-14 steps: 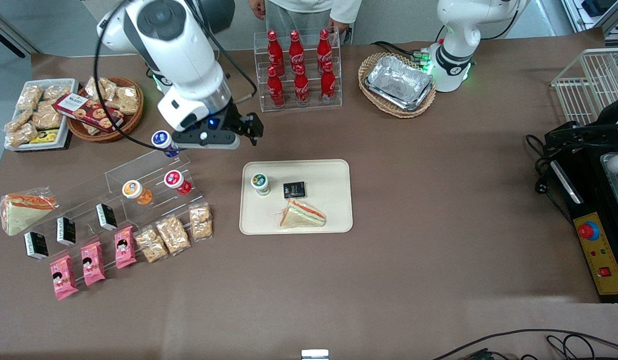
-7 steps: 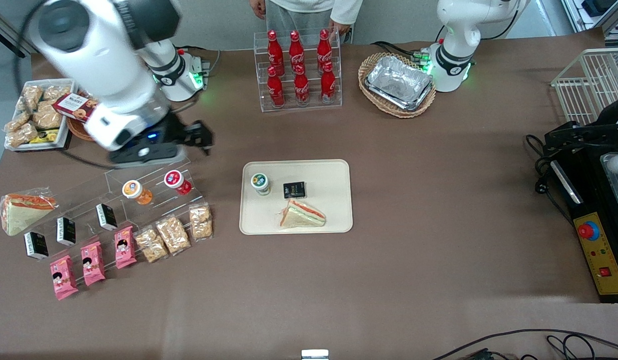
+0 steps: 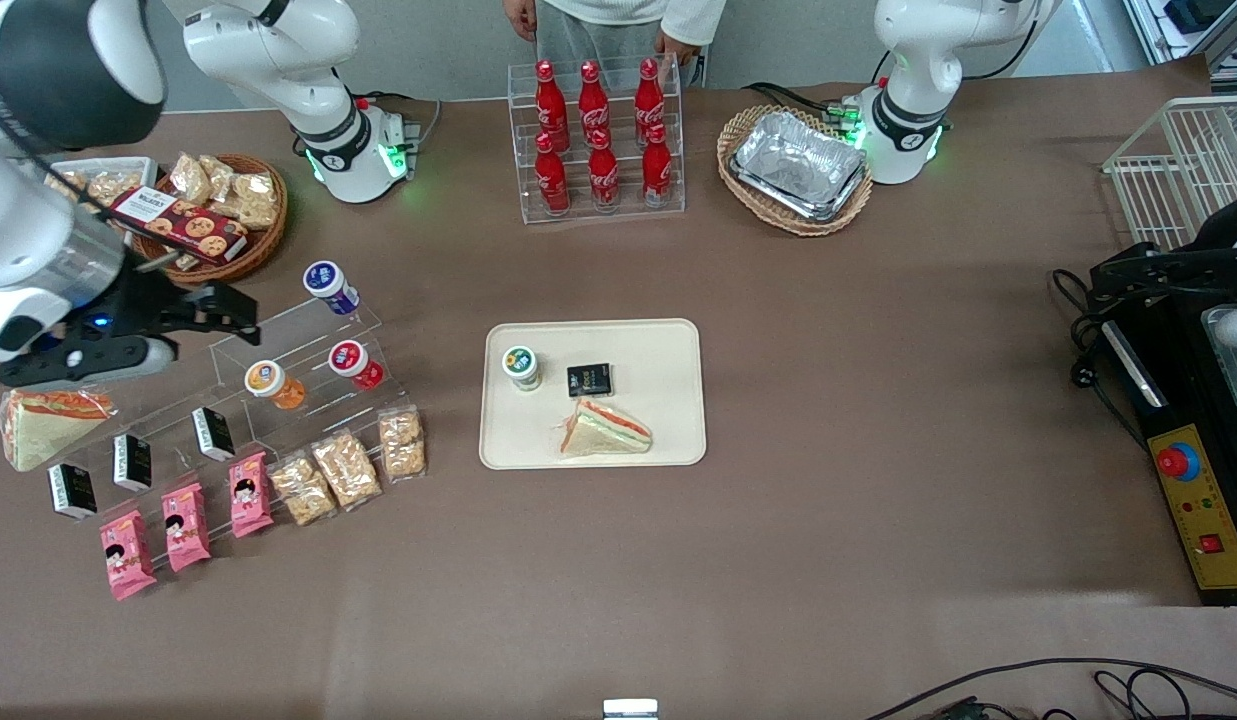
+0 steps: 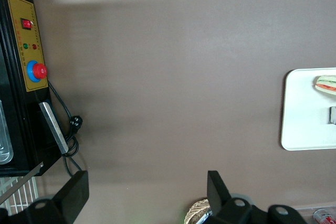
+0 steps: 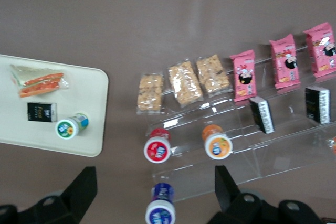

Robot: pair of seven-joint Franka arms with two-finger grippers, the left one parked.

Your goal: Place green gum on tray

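Front view: the gripper (image 3: 223,308) has pulled well away toward the working arm's end of the table, above the clear display stand (image 3: 308,335), jaws spread wide and empty. The green gum (image 3: 520,366) stands upright on the tray (image 3: 658,340), unmoved, beside a black packet (image 3: 589,380). The placing looks finished; only the retreat remains.
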